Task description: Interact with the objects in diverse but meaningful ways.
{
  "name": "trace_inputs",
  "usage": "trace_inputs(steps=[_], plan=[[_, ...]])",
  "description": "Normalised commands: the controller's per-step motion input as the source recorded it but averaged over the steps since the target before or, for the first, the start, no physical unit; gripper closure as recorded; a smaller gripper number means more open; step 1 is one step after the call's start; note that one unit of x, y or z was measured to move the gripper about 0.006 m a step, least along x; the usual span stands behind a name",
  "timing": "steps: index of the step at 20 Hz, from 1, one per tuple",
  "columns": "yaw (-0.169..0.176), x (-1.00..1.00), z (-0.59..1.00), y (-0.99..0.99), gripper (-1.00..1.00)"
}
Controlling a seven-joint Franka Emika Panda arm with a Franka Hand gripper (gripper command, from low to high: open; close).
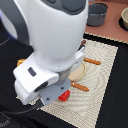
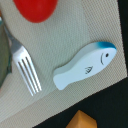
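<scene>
While fingers stay open, white-and-blue fish (image 2: 85,66) lies untouched.

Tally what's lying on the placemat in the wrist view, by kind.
Red tomato: 1
White-and-blue fish: 1
Fork: 1
Total: 3
An orange block shows at the frame edge, off the placemat, so it is not counted.

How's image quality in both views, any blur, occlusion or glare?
Exterior view: soft and low-res, the arm fills the frame and hides most of the placemat. Wrist view: mild blur, even light, no glare; fish, fork and tomato readable.
</scene>
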Motion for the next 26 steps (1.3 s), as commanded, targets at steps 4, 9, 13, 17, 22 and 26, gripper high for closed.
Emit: trace_inputs(steps=[4, 9, 13, 17, 22, 26], plan=[[0.000, -1.00, 0.00, 0.11, -1.00], [0.000, -1.00, -0.04, 0.40, -1.00], [0.000, -1.00, -0.11, 0.49, -1.00], [0.000, -0.81, -0.45, 0.35, -1.00], [-0.083, -0.45, -0.70, 0.19, -1.00], [-0.138, -0.60, -0.32, 0.18, -1.00]])
